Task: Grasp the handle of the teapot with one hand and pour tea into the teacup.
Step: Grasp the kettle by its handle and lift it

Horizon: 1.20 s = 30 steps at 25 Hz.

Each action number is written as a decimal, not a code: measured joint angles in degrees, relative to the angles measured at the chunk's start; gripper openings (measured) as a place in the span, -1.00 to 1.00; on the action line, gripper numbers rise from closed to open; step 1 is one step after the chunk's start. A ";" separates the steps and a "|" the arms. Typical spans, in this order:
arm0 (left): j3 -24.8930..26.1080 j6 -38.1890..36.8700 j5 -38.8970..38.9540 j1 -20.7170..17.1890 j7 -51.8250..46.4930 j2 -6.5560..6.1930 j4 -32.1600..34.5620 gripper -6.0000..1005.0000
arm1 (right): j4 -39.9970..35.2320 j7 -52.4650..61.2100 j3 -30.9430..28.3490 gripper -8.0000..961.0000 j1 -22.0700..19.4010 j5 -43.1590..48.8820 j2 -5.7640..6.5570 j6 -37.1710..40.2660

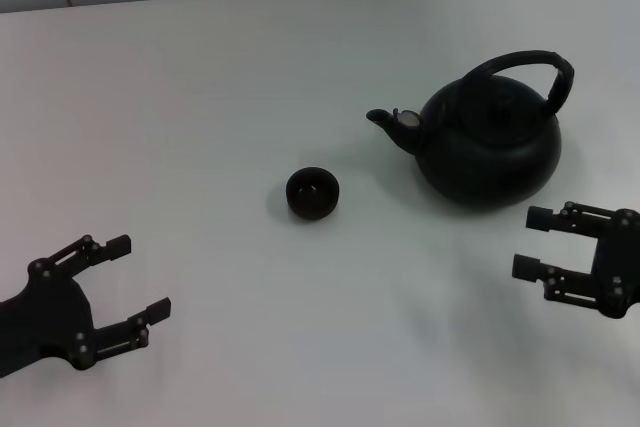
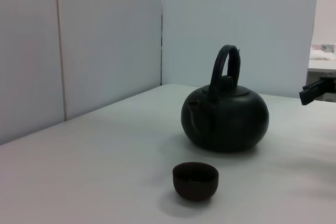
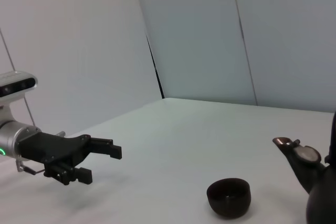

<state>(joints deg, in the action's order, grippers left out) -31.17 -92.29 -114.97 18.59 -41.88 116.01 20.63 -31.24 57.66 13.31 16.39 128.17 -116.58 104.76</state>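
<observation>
In the right wrist view the teapot (image 3: pixel 320 182) is cut off at the picture edge, so only its spout and a part of the body can be seen, along with a sliver of the handle. In the left wrist view only the tip of one finger of the right gripper (image 2: pixel 316 88) enters from the side, and the left gripper's own fingers do not appear. The head view shows everything more complete: the teapot (image 1: pixel 487 142) stands upright on the white table (image 1: pixel 200 97), on the right side, with its handle (image 1: pixel 530 69) arching over the lid and its spout turned toward the teacup (image 1: pixel 312 193). The teacup sits near the middle, apart from the teapot. The right gripper (image 1: pixel 535 243) is just in front of the teapot, near but not touching, with its fingers spread and nothing between them. The left gripper (image 1: pixel 138 277) is low at the left, well apart from the teacup, also spread and holding nothing.
</observation>
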 joint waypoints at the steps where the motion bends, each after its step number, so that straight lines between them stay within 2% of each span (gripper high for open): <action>1: -0.07 -0.01 0.00 -0.04 -0.07 0.03 -0.07 0.72 | 0.06 -1.46 -0.76 0.39 -0.38 -0.56 -0.56 0.00; 3: -0.03 -0.03 0.00 -0.15 -0.27 0.17 -0.24 0.72 | 0.26 -2.43 -1.48 0.39 -0.54 -0.96 -0.88 0.00; 7: 0.10 -0.05 0.00 -0.25 -0.31 0.34 -0.34 0.72 | 4.10 -10.42 -6.32 0.39 -1.86 -4.07 -2.50 -0.24; 10: 0.10 -0.27 0.01 -0.30 -0.38 0.40 -0.49 0.72 | 11.85 -18.19 -11.79 0.39 -3.30 -7.40 -2.61 -1.55; 11: 0.10 -0.27 0.01 -0.30 -0.38 0.40 -0.49 0.72 | 18.07 -25.45 -16.49 0.39 -4.75 -9.77 -2.60 -2.65; 12: 0.10 -0.27 0.01 -0.30 -0.38 0.40 -0.49 0.72 | 18.07 -25.45 -16.49 0.39 -4.75 -9.77 -2.60 -2.65; 14: 0.27 -1.05 0.09 -0.67 -0.89 0.43 -0.55 0.72 | 23.08 -31.63 -20.57 0.39 -6.03 -11.31 -2.68 -3.93; 16: 0.27 -1.28 0.18 -0.84 -0.96 0.42 -0.54 0.72 | 32.11 -41.01 -27.46 0.39 -7.83 -13.29 -2.93 -8.42; 17: 0.27 -1.28 0.18 -0.84 -0.96 0.42 -0.54 0.72 | 32.11 -41.01 -27.46 0.39 -7.83 -13.29 -2.93 -8.42; 19: 0.27 -1.59 0.22 -0.96 -0.97 0.38 -0.54 0.72 | 37.39 -47.00 -30.99 0.39 -8.48 -13.91 -2.99 -12.67; 23: 0.24 -1.99 0.32 -1.42 -0.80 0.39 -0.49 0.72 | 42.23 -52.75 -33.59 0.39 -8.30 -14.85 -3.02 -17.72; 30: 0.30 -2.02 0.54 -1.81 -0.47 0.68 -0.30 0.72 | 43.37 -53.16 -34.51 0.39 -7.11 -17.19 -3.00 -20.90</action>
<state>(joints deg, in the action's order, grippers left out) -30.87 -94.32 -114.43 16.77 -42.34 116.69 20.32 12.13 4.50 -21.20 9.28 110.97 -119.58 83.86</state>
